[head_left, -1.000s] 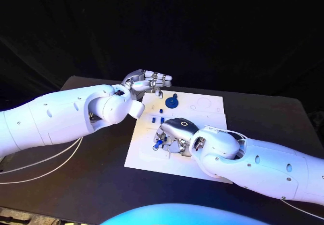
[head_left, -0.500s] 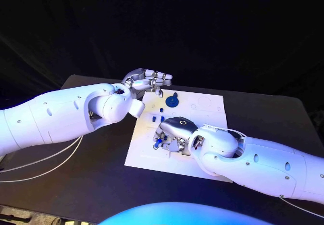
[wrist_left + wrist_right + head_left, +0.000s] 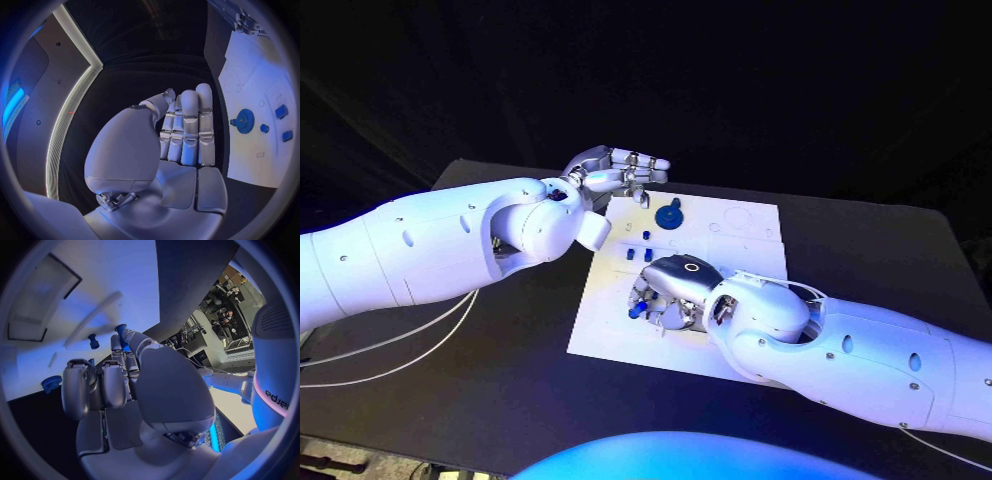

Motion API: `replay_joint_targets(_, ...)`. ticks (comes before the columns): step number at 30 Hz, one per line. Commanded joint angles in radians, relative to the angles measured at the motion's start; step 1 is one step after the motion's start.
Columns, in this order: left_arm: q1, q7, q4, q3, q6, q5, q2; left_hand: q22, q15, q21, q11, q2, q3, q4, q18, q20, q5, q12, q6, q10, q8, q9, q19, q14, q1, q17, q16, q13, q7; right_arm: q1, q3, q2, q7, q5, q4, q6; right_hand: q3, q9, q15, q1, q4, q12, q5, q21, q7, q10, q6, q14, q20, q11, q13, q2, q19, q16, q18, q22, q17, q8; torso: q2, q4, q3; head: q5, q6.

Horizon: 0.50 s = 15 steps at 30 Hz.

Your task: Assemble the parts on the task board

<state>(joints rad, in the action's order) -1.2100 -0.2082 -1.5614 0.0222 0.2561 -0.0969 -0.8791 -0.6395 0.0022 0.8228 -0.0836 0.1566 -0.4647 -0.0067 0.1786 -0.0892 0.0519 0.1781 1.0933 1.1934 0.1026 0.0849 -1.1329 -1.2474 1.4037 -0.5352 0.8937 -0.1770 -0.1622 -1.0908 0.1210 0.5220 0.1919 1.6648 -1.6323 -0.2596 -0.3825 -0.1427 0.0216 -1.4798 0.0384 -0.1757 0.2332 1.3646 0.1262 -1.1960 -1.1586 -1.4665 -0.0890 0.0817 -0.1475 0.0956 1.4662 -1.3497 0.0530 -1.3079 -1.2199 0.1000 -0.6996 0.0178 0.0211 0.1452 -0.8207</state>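
The board [image 3: 740,235] lies in the middle of the black table [image 3: 459,370]. A round blue gear [image 3: 671,216] sits near its far edge, two small blue parts [image 3: 638,255] lie side by side nearer the middle, and another blue part [image 3: 636,309] is at the right hand [image 3: 669,288]. That hand rests low over the board's near half, fingers [image 3: 122,347] curled down around the part and a fingertip touching it; whether it is truly pinched I cannot tell. The left hand [image 3: 615,170] hovers above the board's far left corner, fingers straight and together, thumb folded across, holding nothing
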Motion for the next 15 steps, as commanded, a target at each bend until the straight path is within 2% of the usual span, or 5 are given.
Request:
replay_joint_targets(1,0.000,-0.004,-0.002,0.001,-0.016,0.005,0.001,0.001,0.001,-0.004,-0.001,-0.005,0.004,-0.001,0.006,0.000,0.000,0.005,-0.007,-0.007,0.006,-0.001,-0.005,0.006,-0.001,0.001,-0.005,-0.001,0.001,0.004,0.002,0.000,0.005,0.014,-0.003,0.005,-0.005,-0.001,-0.001,0.001,0.001,-0.003,0.003,-0.003,0.003,-0.022,-0.005,-0.037,0.006,-0.024,0.001,-0.007,0.019,0.000,-0.009,-0.199,0.000,0.002,0.000,-0.0002,0.0005,0.003,0.000)
replay_joint_targets(10,0.000,-0.003,-0.002,0.000,-0.016,0.005,0.000,0.001,0.001,-0.004,-0.001,-0.005,0.004,-0.001,0.006,0.000,0.000,0.005,-0.007,-0.007,0.006,-0.001,-0.005,0.006,-0.001,0.001,-0.005,-0.001,0.001,0.004,0.002,-0.010,0.019,0.016,0.008,0.042,-0.006,-0.002,-0.003,0.018,0.000,0.003,0.003,-0.008,0.005,-0.015,0.002,-0.037,0.005,-0.021,-0.002,-0.001,0.018,0.000,-0.008,-0.199,0.002,-0.003,-0.001,0.0004,0.0007,0.004,-0.001)
replay_joint_targets(15,0.000,-0.003,-0.002,0.000,-0.016,0.005,0.001,0.001,0.001,-0.004,-0.001,-0.005,0.004,-0.001,0.006,0.000,0.000,0.005,-0.007,-0.007,0.006,-0.001,-0.005,0.006,-0.001,0.001,-0.005,-0.001,0.001,0.004,0.003,-0.025,0.023,0.014,0.023,0.051,-0.004,0.004,-0.018,0.062,0.011,0.035,0.012,-0.027,0.022,0.036,0.048,-0.035,-0.005,-0.003,0.005,0.016,0.010,0.004,-0.005,-0.195,0.010,-0.031,-0.001,-0.0005,0.0006,0.002,-0.002)
